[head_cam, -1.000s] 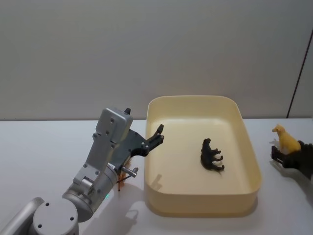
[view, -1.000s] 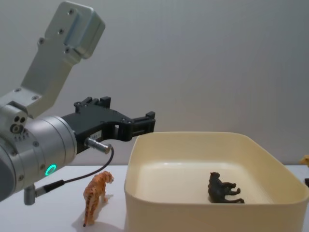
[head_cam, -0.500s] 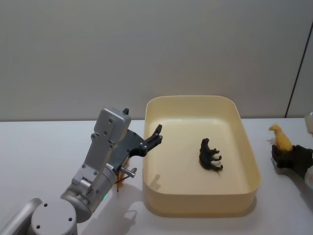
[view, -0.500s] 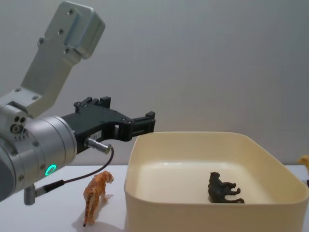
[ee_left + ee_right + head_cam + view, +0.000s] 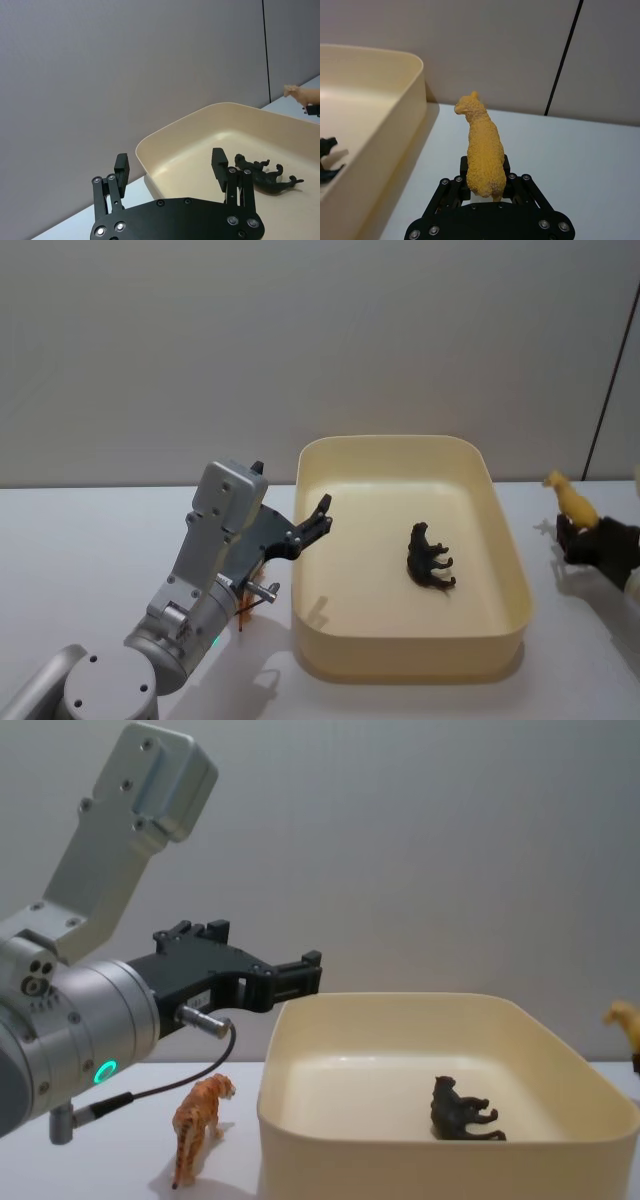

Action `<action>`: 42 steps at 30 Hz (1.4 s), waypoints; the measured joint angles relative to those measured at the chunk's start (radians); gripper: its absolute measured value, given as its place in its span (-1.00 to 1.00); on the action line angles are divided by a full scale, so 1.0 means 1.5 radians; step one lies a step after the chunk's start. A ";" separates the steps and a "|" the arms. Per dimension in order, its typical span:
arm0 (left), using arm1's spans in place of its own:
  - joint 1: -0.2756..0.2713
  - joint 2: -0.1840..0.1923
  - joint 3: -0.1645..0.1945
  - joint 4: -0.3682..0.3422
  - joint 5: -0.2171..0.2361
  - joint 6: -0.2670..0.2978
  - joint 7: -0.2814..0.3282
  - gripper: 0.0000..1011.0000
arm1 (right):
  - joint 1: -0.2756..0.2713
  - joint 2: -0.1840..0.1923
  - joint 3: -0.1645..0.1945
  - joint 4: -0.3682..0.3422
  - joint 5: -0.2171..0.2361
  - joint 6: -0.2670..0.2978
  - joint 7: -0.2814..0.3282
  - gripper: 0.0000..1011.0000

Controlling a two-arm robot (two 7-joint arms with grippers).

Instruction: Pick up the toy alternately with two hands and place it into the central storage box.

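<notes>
Over the table [image 5: 80,540] — grey wall [image 5: 300,340] behind — right tool [image 5: 580,538] grips toy [image 5: 573,503].

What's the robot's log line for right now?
right gripper: shut on yellow woolly toy animal | left gripper: open at left rim of cream-yellow plastic tub | black toy animal: in tub

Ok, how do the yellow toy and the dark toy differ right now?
Colour: the yellow toy is sandy yellow, the dark toy near black. Place: the dark toy rests on the floor of the storage box; the yellow toy is outside it, off its right side. State: the yellow toy is clamped in the right gripper, the dark toy lies free. Both are small animal figures.
</notes>
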 joint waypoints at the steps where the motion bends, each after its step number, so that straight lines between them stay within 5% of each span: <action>1: 0.000 0.000 0.000 0.000 0.000 0.000 0.000 0.98 | -0.001 0.000 0.001 -0.006 0.002 -0.001 -0.001 -0.41; 17: 0.000 0.000 0.000 0.000 0.000 0.000 0.000 0.98 | 0.020 -0.013 0.000 -0.075 0.053 0.011 0.024 -0.41; 31: 0.000 0.000 0.000 0.000 0.000 0.000 0.000 0.98 | 0.089 -0.054 -0.040 -0.030 0.043 0.056 0.111 -0.40; 42: 0.000 0.000 0.000 0.000 0.000 0.000 0.000 0.98 | 0.136 -0.083 -0.067 0.026 0.020 0.071 0.156 0.29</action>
